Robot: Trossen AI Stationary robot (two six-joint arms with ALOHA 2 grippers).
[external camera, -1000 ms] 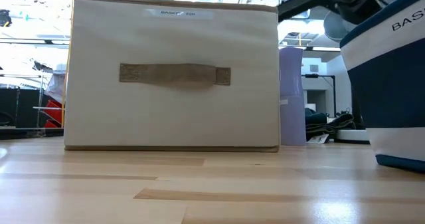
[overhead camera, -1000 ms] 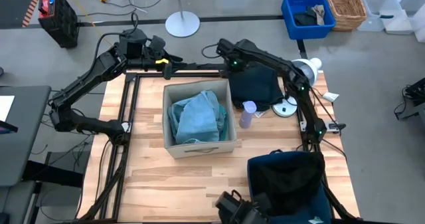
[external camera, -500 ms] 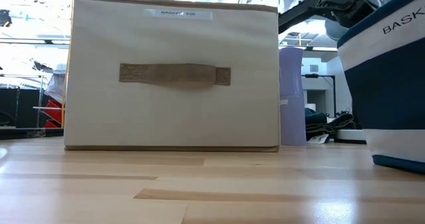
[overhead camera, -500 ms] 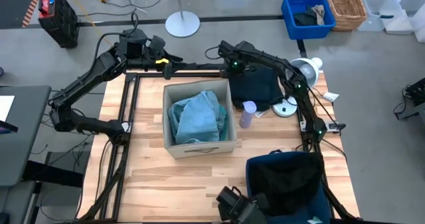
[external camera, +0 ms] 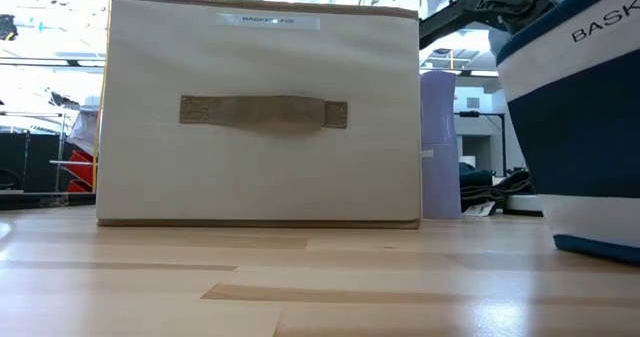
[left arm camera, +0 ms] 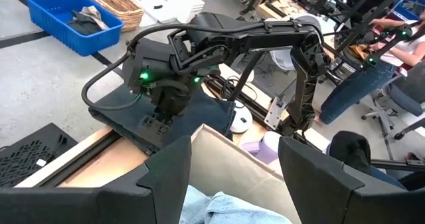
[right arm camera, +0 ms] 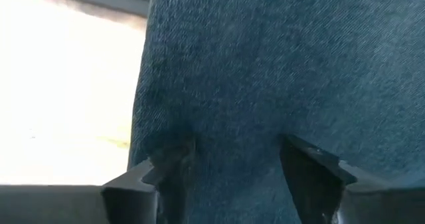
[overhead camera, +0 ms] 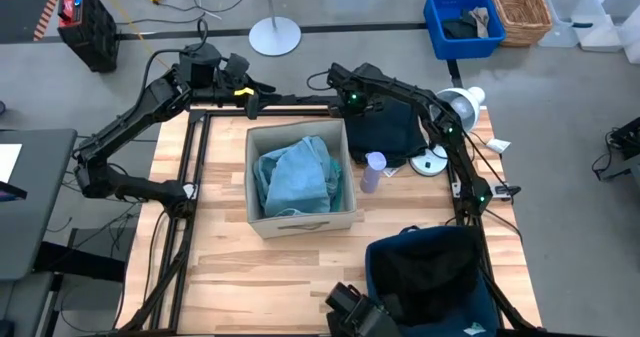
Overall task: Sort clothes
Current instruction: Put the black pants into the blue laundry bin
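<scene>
A dark garment lies flat on the table at the far right of the beige box. My right gripper stands over the garment's left part, pointing down, its fingers open; it also shows in the left wrist view. A pale blue-grey garment lies crumpled inside the box. Black cloth fills the navy bin at the near right. My left gripper is open and empty above the table's far edge, beyond the box. My right gripper comes at the dark garment from above, pointing down, its fingers spread wide. Both fingertips stand against the garment's upper surface, with cloth between them. The garment lies flat on the table.
A pale purple cup stands just right of the box, also in the low view. A white lamp and its round base sit at the far right. The navy bin's wall fills the low view's right.
The navy bin has slid a little toward the table's left edge; in the low view its wall has grown larger and moved left. My left arm has kept still; my right gripper has moved down a little.
</scene>
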